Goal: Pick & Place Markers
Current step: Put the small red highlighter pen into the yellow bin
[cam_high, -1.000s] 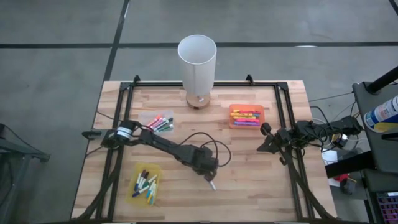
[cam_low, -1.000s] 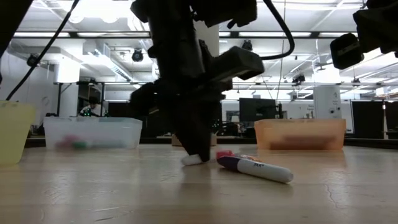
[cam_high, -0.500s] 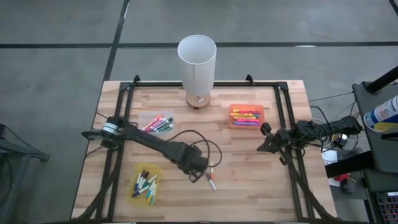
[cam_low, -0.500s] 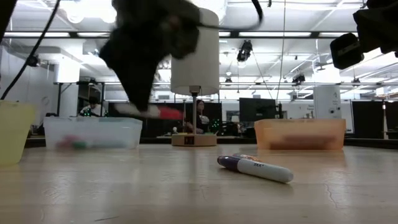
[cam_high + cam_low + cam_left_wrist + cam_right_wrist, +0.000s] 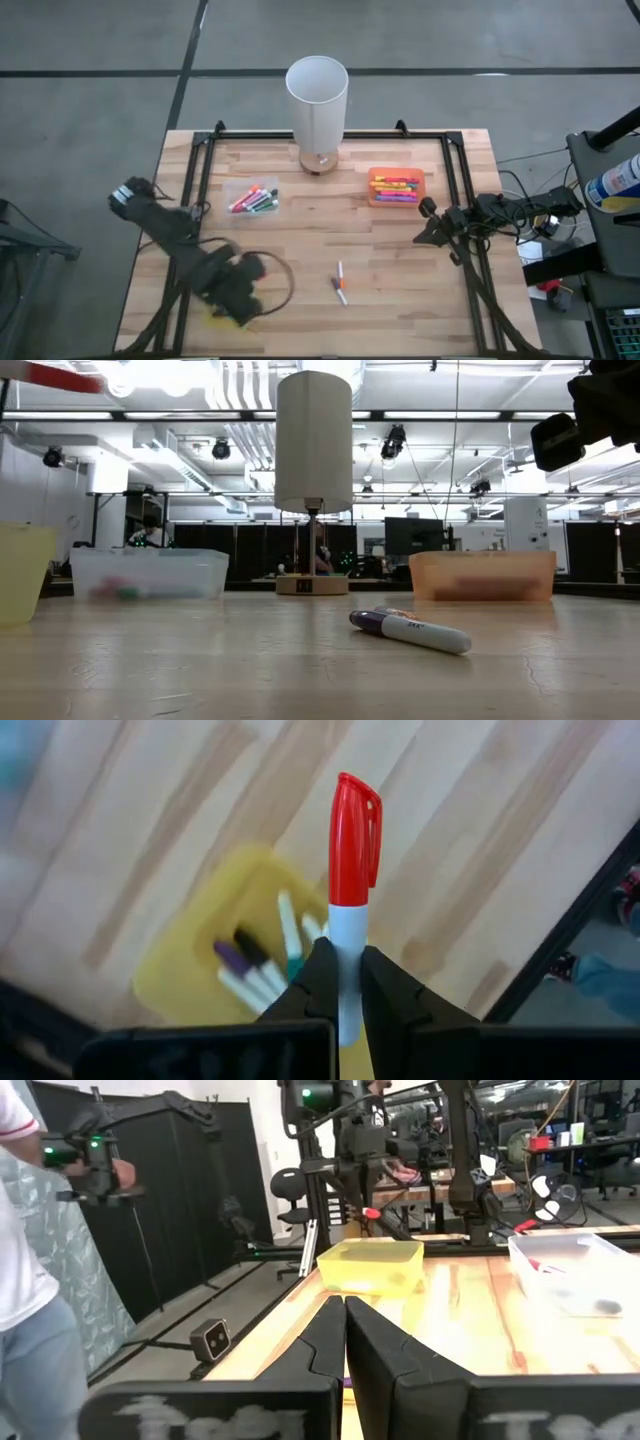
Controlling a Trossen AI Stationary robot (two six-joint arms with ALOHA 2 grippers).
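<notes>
My left gripper [image 5: 343, 958] hangs over the yellow tray [image 5: 222, 312] near the table's front left corner, shut on a marker with a red cap [image 5: 355, 825] and a white barrel. Several more markers [image 5: 262, 970] lie in that tray. In the low view the red cap [image 5: 60, 378] shows high at the top left. Another marker [image 5: 340, 283] with a white barrel lies flat on the wood at mid-table. My right gripper [image 5: 345, 1325] waits shut at the table's right side. My left gripper pinches the marker's white barrel [image 5: 346, 925] between its two fingers, close to the end away from the cap. The fingers point down from above and lie across the barrel. The marker is about level and lifted clear, with the red cap sticking out past the fingers above the yellow tray.
A clear tray [image 5: 254, 198] with markers stands at the left back and an orange tray [image 5: 396, 187] with markers at the right back. A white cylinder lamp [image 5: 317, 95] on a wooden foot stands at the far edge. A person [image 5: 30, 1280] stands beyond the table.
My left gripper has lifted the red-capped marker off the wood beside the other marker, then risen and swung toward the table's left and near edges, ending above the yellow tray. The other marker has stayed where it lay.
</notes>
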